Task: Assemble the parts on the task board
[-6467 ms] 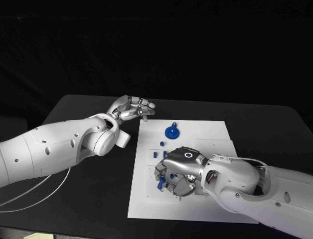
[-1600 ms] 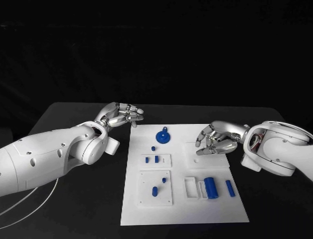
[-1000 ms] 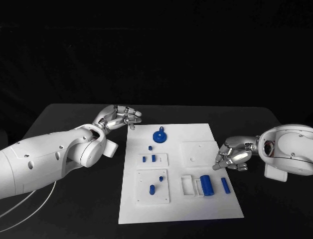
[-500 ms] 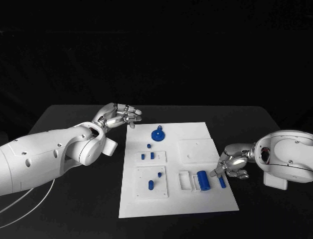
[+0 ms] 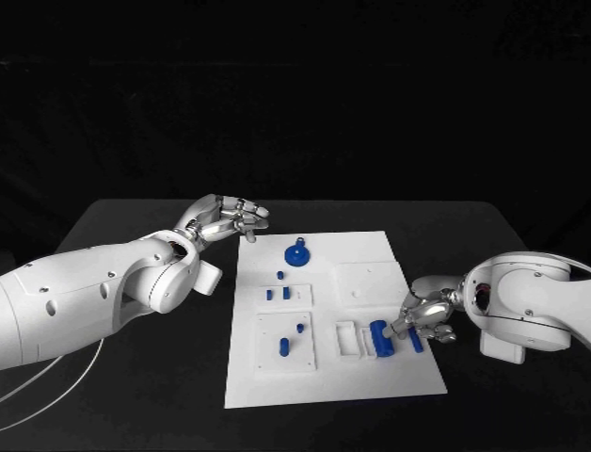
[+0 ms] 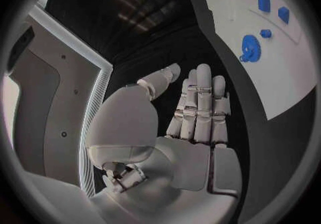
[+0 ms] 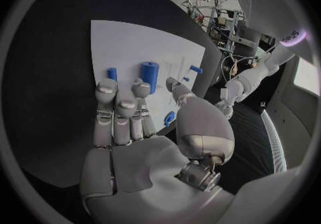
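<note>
White task board lies in the middle of the black table, with blue parts spread across it. The right hand hangs at the board's right edge, fingers extended and apart, grasping nothing; its fingertips sit just beside a small blue bar and a thicker blue cylinder near the right edge. The left hand waits off the board's far-left corner, fingers loosely curled, nothing in them. A round blue piece rests near the far edge.

Risk, as judged: the bar and cylinder lie close together, so a reach for one may knock the other. Fingers pressing at the edge could also shift the unsecured board.
</note>
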